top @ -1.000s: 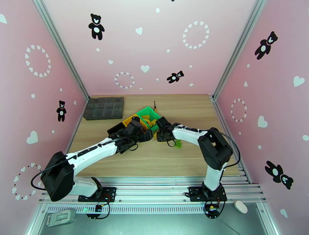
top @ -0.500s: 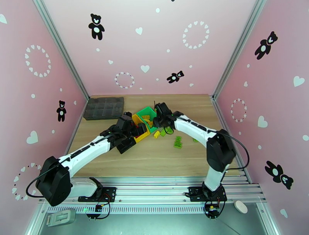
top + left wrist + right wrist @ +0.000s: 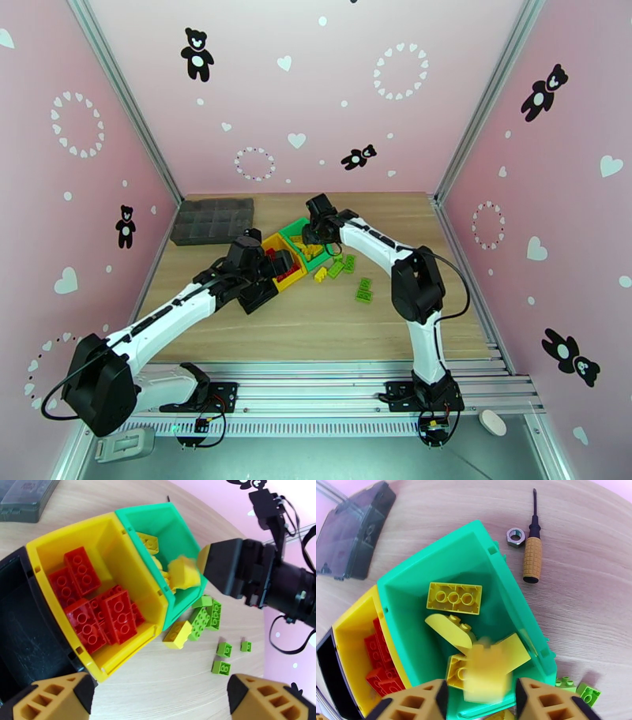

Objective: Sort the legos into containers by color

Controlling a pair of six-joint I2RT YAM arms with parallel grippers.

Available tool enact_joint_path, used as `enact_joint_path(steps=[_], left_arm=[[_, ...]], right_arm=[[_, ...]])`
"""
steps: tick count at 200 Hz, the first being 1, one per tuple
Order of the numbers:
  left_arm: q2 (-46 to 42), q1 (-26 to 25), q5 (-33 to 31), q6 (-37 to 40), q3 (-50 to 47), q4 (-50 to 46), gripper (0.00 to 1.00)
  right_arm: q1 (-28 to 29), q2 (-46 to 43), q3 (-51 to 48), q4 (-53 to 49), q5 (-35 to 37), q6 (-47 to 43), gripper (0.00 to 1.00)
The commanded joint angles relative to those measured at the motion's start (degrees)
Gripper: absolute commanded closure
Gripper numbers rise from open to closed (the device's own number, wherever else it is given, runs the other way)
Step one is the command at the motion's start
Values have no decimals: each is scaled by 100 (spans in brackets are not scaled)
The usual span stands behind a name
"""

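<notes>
I read right claw (image 3: pixel 480 701) part open above green bin (image 3: pixel 407 598), blurred yellow brick (image 3: pixel 486 673) loose between its fingers, left claw (image 3: pixel 158 701) wide open, empty, near that bin.

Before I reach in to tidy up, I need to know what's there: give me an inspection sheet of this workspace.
Surface: wooden table.
Job's things: black bin, yellow bin and green bin, joined; red bricks in yellow bin; yellow bricks in green bin; green bricks and one yellow brick loose beside green bin.
Clutter: screwdriver and nut behind green bin; grey tray far left.
Grippers: left fingers open, by black bin; right fingers apart above green bin, blurred brick just below.
Cables: black cable looping at each arm.
Surroundings: pink walls with bear and heart stickers.
</notes>
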Motion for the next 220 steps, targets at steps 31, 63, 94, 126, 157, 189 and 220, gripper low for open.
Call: enact_joint_path(steps=[31, 63, 94, 126, 157, 189, 220], left_arm=[[-56, -27, 93, 0, -1, -80, 5], [175, -419, -286, 252, 348, -421, 7], [513, -765, -536, 441, 675, -609, 9], [1044, -1094, -729, 704, 1045, -723, 17], [1831, -1379, -806, 984, 1589, -869, 26], [2660, -1526, -895, 1209, 2155, -1040, 30], [3337, -1568, -983, 1415, 2636, -1202, 32]], right_arm=[[-2, -694, -465, -28, 91, -62, 46], [-10, -1367, -1204, 107, 118, -120, 50], [-141, -2099, -2090, 210, -24, -141, 56], [-298, -2889, -3057, 263, -232, -150, 58], [-396, -3655, -3956, 329, -458, -93, 58], [-411, -4172, -4633, 282, -778, 13, 58], [-415, -4616, -5253, 435, -954, 247, 58]])
